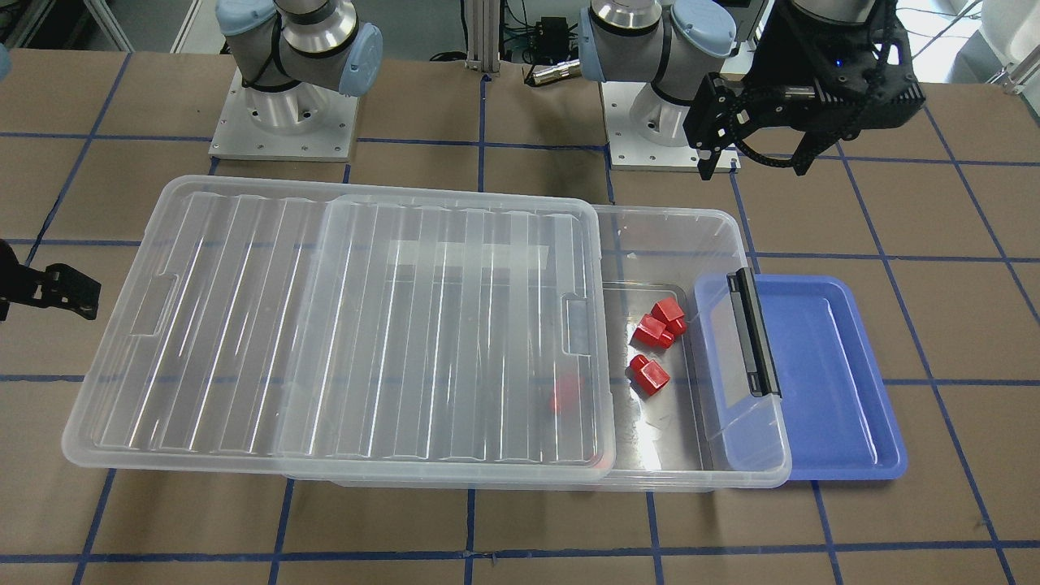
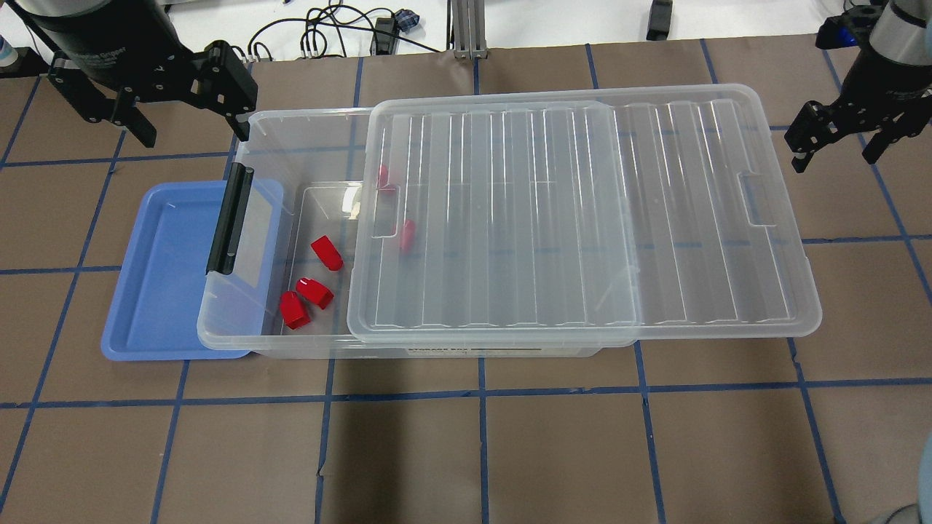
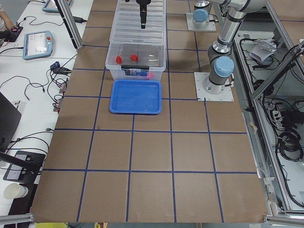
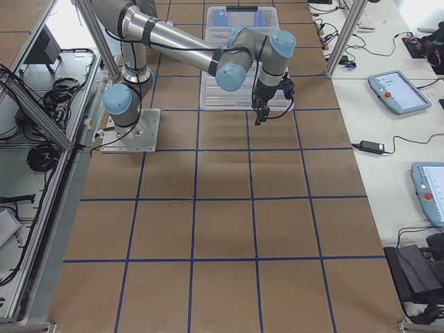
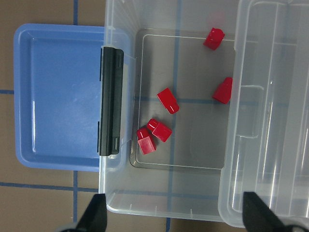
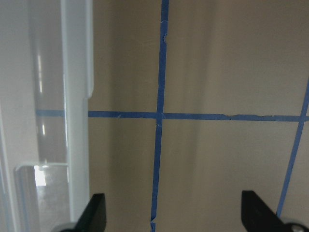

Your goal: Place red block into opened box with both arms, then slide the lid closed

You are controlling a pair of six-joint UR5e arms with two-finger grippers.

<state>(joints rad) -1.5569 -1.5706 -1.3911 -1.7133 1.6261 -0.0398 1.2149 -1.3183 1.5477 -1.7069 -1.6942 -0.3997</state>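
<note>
Red blocks (image 2: pixel 314 291) sit in the box (image 2: pixel 240 320) at frame left, my left gripper (image 2: pixel 189 125) and right gripper (image 2: pixel 836 153) spread, empty; an off-centre shove could jam the lid (image 2: pixel 582 218).

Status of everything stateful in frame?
box: open at the clip end, five red blocks inside
lid: slid partway back, overhanging the far end
red blocks: loose on the box floor, two under the lid
blue tray: empty
left tool: open, empty
right tool: open, empty
</note>
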